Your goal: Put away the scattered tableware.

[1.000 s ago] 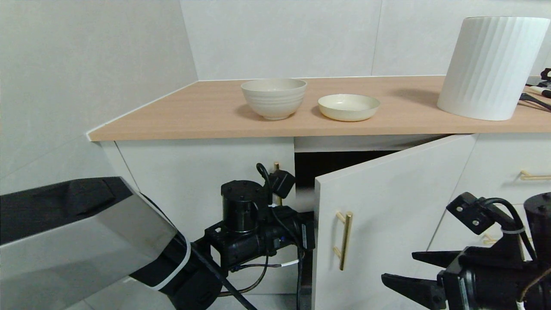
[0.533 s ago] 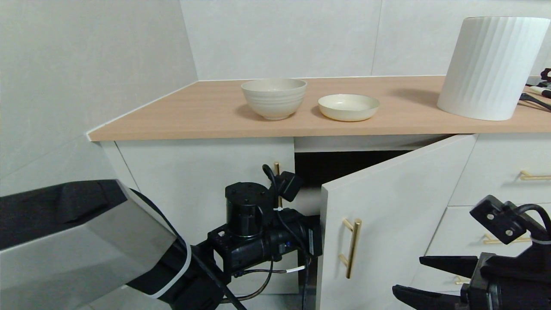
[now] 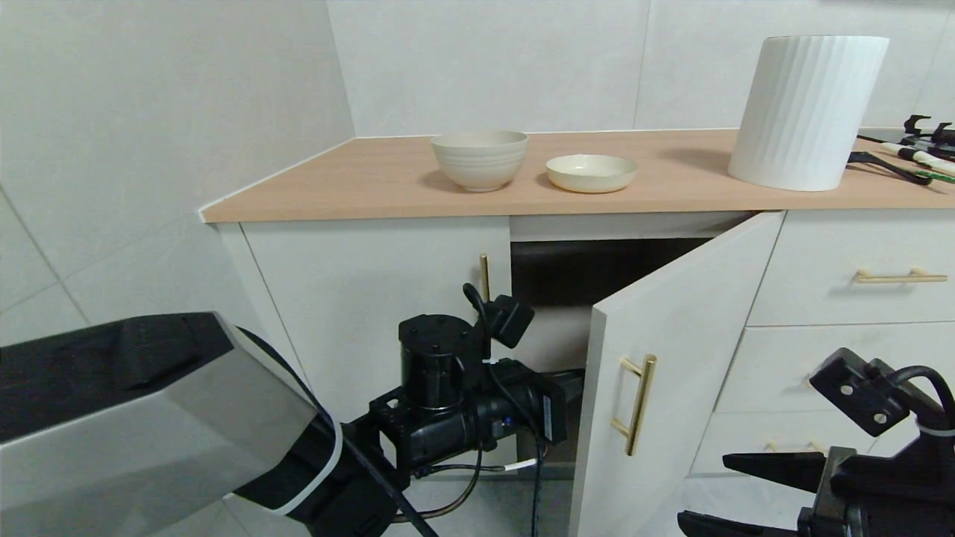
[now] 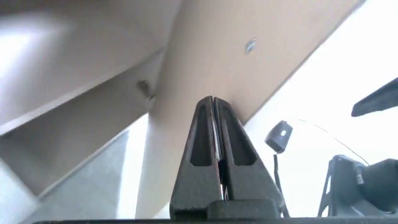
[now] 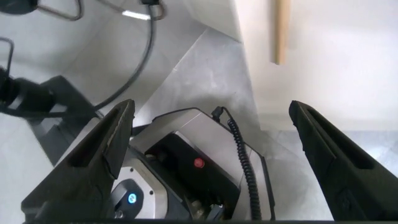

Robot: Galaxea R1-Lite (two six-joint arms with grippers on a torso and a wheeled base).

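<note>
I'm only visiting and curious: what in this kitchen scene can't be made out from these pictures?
Cupboard interior: head view, dark and partly screened by the open door; contents cannot be told.
Bowl inside: head view, hidden by its own wall.
Utensils: head view, cut off by the right edge, too small to name.
Right gripper: head view, lower finger cut by the bottom edge.

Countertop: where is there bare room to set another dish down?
The counter is bare from the left wall corner to the bowl, and between the shallow dish and the tall white tub. Crowded at the far right, where utensils lie.
</note>
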